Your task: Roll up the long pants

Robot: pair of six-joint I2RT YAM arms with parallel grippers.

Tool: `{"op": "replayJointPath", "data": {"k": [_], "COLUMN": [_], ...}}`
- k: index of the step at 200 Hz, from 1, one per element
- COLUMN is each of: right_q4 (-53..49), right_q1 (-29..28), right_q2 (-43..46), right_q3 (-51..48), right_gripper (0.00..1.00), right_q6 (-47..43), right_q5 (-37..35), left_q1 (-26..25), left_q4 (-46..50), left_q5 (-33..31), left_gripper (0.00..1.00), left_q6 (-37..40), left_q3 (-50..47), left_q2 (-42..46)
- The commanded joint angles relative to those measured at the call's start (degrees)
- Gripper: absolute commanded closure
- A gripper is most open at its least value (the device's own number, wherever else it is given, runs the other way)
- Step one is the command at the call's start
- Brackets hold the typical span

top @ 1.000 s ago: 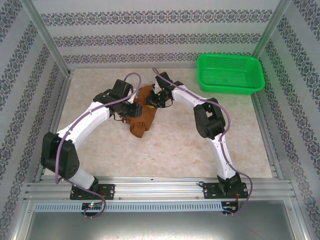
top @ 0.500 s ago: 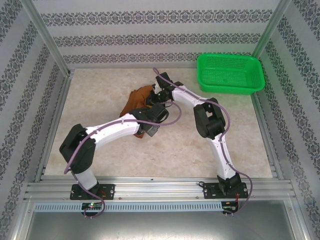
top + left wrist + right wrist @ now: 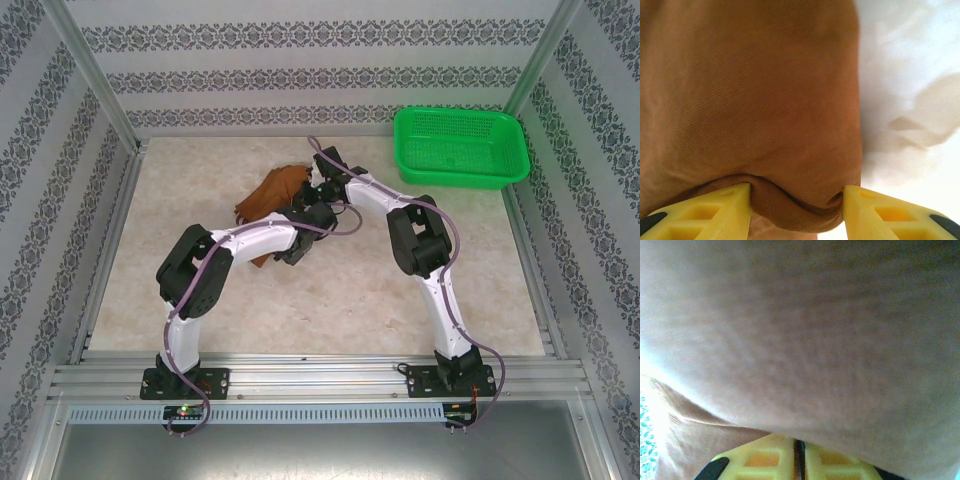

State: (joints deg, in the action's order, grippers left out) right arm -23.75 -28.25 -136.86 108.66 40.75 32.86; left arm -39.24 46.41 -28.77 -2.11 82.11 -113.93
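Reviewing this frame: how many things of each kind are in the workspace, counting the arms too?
Long pants: 1
Green basket: 1
Robot arms: 2 (left arm, right arm)
Total: 4

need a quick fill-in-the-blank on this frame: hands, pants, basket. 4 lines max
1. The basket at the far right corner of the table is ___ in colour.
2. The long pants lie bunched on the table, to the ___ of the basket.
3. The yellow fingers of the left hand stand ___, with a fold of the pants between them.
4. The fingers of the right hand are pressed ___.

Missing words: green; left; apart; together.
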Motion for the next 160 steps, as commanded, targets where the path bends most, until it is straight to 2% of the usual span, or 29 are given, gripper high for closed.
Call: {"op": "replayJointPath", "data": {"k": [1,20,53,76,95,118,160], "right_q4": [-8.3,-8.0,-7.9,-7.8,-7.6,-7.3,-7.2], "right_q1": [-0.3,-0.2,-0.3,-0.2,-0.2,-0.3,-0.3], "right_q2": [-3.3,-3.1,-3.2,-3.3,-3.3,-3.3,-2.8], "right_q3": [-3.3,-3.8,-3.5,-3.4,-3.3,-3.3,-3.4], "right_gripper": [0.87,0.87,0.87,0.87,0.87,0.87,0.87], "right_q6": [0.4,0.5,0.9,0.9,1.1,1.3,1.4], "right_q5": [-3.5,-3.6,-3.2,-3.1,-2.9,-2.8,-2.7], "left_q1": [1.5,0.9,-7.7,-10.4,-7.8,-3.2,4.3], "left_q4": [4.3,5.1,-10.4,-15.6,-15.1,-11.9,-6.8], "left_q5": [-1.8,-1.2,-1.5,-2.4,-3.1,-4.2,3.5], "left_gripper": [0.54,0.54,0.51,0.51,0.51,0.51,0.51], "left_q6": [-1.9,-1.2,8.8,10.1,8.3,6.4,4.7], "left_q3": [2.7,4.6,-5.4,-8.5,-7.0,-3.5,1.6], "left_q2": [-1.0,-1.0,11.1,18.3,19.9,16.6,9.7]}}
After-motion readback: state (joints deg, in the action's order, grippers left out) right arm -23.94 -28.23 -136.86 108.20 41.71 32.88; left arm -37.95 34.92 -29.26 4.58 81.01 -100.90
